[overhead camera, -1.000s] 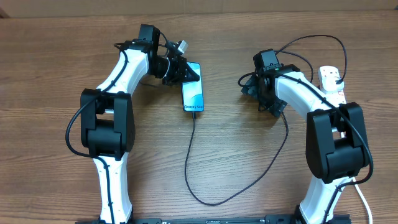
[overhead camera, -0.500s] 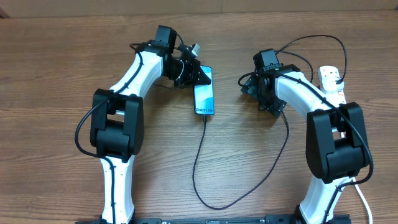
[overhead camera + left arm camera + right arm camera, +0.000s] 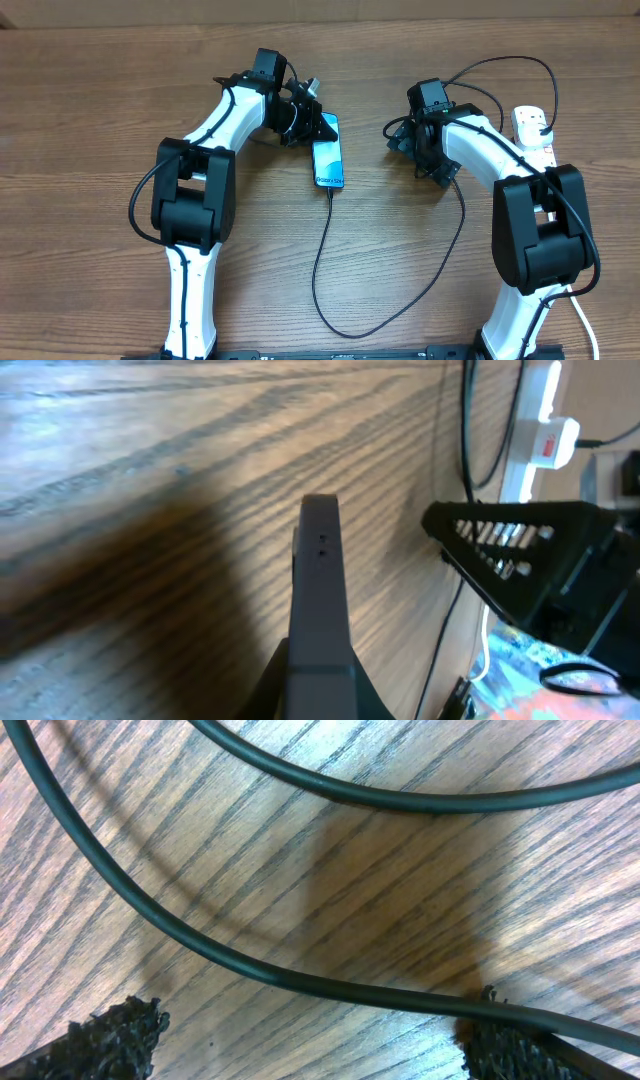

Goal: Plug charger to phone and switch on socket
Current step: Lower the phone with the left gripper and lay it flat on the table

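The phone (image 3: pixel 328 163) is held tilted above the table with its light-blue screen up; its narrow edge shows in the left wrist view (image 3: pixel 535 665). The black charger cable (image 3: pixel 322 270) is plugged into its near end and loops down and round to the right. My left gripper (image 3: pixel 320 122) is shut on the phone's far end. My right gripper (image 3: pixel 402 140) is open and low over the table (image 3: pixel 310 1040), with the cable (image 3: pixel 330 985) lying across between its fingertips. The white socket strip (image 3: pixel 535 138) lies at the far right.
In the left wrist view the socket strip (image 3: pixel 545 430) with a red switch shows at the top right, and the right arm's black latticed gripper (image 3: pixel 520 550) stands in front of it. More black cable (image 3: pixel 500 62) curves behind the right arm.
My left gripper and the phone have moved to the right, most of it in the first half second. The cable loop followed. The right arm has not moved.
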Tool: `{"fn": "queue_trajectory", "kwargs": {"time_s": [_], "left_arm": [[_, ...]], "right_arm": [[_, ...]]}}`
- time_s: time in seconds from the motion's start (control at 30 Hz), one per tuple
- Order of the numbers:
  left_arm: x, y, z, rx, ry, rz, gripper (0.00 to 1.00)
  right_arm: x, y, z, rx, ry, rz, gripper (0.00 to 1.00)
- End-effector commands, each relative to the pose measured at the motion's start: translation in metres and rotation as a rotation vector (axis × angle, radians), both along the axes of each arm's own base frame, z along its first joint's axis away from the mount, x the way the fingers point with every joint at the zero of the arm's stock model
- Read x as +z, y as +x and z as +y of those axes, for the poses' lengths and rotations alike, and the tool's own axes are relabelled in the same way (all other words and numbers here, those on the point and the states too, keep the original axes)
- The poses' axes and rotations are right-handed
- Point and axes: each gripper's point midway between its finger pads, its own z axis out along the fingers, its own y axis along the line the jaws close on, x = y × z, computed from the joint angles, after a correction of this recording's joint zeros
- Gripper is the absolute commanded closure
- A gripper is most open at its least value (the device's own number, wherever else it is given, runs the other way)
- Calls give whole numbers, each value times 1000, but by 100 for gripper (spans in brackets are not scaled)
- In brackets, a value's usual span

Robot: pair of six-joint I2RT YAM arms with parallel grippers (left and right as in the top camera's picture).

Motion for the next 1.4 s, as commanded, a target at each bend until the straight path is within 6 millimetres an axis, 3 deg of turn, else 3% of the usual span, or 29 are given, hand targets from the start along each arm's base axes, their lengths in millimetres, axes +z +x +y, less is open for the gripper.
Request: {"fn": "queue_trajectory", "kwargs": {"time_s": [0.0, 0.37, 0.63, 0.77, 0.87, 1.37], "left_arm": [[-7, -2, -5, 18, -9, 43, 96], [-48, -9, -3, 45, 9, 153, 96], [-48, -10, -2, 46, 12, 157, 96], [-48, -10, -2, 46, 11, 160, 90], [-48, -10, -2, 46, 11, 161, 78], [-48, -9, 11, 74, 11, 194, 76]], "right_arm": [[-6, -4, 1, -5, 10, 19, 0], [-6, -5, 2, 0, 16, 21, 0], [-6, -5, 2, 0, 16, 21, 0], [-6, -5, 2, 0, 16, 21, 0], [-6, -5, 2, 0, 16, 21, 0], [-7, -6, 2, 0, 14, 28, 0]]}}
